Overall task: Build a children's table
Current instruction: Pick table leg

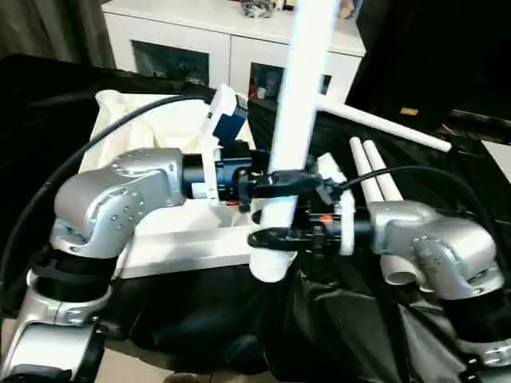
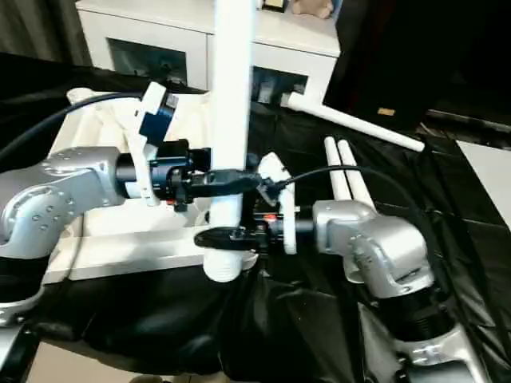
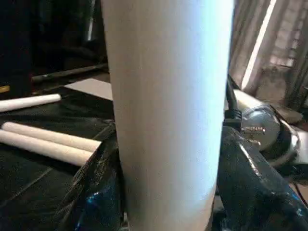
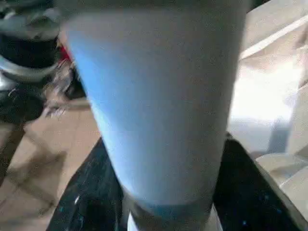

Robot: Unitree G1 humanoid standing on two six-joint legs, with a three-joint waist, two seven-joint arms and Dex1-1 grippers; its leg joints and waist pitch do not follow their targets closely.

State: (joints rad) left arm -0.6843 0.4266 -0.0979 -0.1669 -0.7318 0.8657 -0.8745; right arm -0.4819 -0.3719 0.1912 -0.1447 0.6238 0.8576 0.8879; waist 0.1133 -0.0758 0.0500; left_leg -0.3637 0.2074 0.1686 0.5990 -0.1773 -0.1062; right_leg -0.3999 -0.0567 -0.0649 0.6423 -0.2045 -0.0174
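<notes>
We grip the stiff, light, slippery leg (image 1: 297, 120) near its thick end, left pincer (image 1: 275, 182) opening and right pincer (image 1: 275, 237) clenched around it.

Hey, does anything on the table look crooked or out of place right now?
One long white tapered leg lies slantwise across the black cloth, skewed from the two legs lying parallel together. The fourth leg stands upright in the right pincer. Nothing looks damaged.
</notes>
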